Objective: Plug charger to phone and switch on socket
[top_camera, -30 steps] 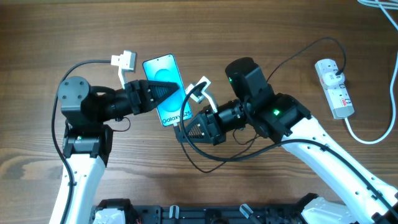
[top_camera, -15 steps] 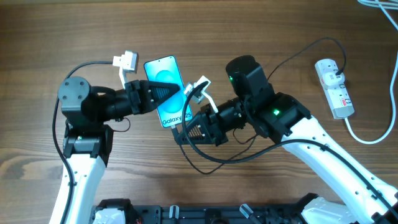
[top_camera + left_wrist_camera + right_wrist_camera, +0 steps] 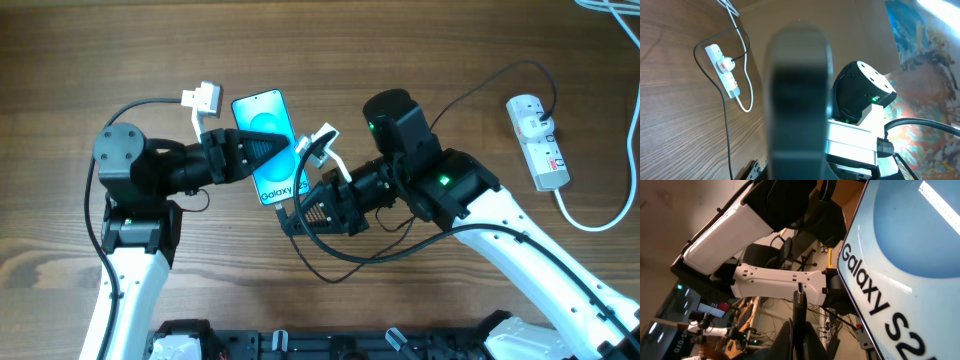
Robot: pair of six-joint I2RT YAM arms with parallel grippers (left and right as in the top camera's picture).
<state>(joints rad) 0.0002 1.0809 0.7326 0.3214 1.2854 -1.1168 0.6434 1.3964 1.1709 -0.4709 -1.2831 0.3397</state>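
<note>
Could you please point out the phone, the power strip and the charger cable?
phone (image 3: 262, 110), overhead view, top of its blue screen
power strip (image 3: 545, 158), overhead view, its white body
charger cable (image 3: 500, 72), overhead view, black arc near strip

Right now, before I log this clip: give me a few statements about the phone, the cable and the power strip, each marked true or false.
1. The phone has a lit screen that reads "Galaxy". True.
2. The phone lies untouched. False: the left gripper is shut on it.
3. The black cable runs to the power strip. True.
4. The power strip sits at the far left. False: it is at the far right of the overhead view.
5. The right gripper is open and empty. False: it is shut on the cable's end, by the phone's lower edge.
</note>
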